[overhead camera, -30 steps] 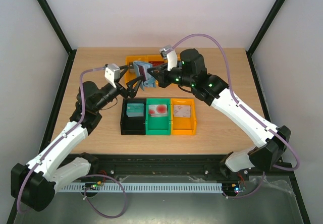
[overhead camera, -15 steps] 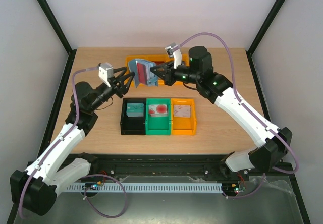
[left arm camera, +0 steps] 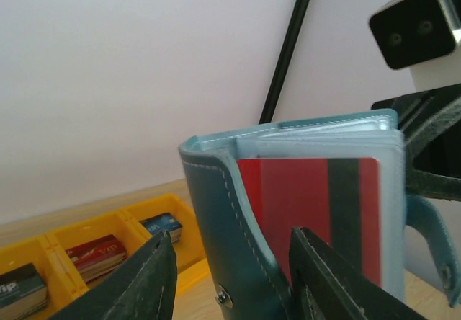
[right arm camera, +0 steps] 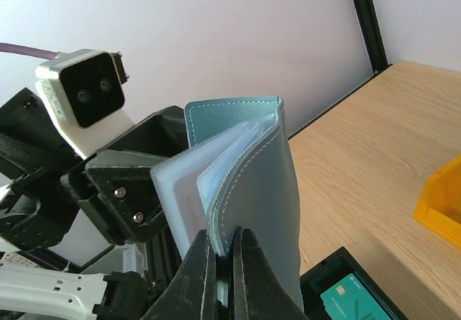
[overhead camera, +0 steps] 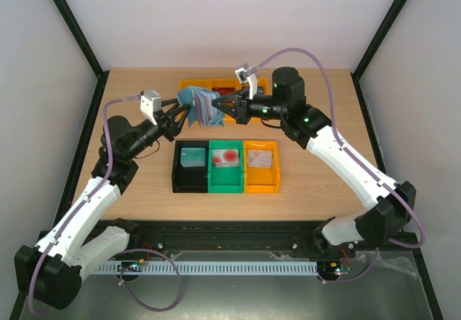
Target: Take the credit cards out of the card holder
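The left pincer is part open around the card holder and the right pincer clenches it, raised between them. A red credit card sits sleeved just above the left pincer, so extraction seems unfinished; the bins below both pincers already hold cards.

Flat bifold card holder: slate-blue cover, pale stitching, paler blue inside. Thin plastic credit card: red, one dark stripe. Small plastic bins: black bin, green bin, orange bin.
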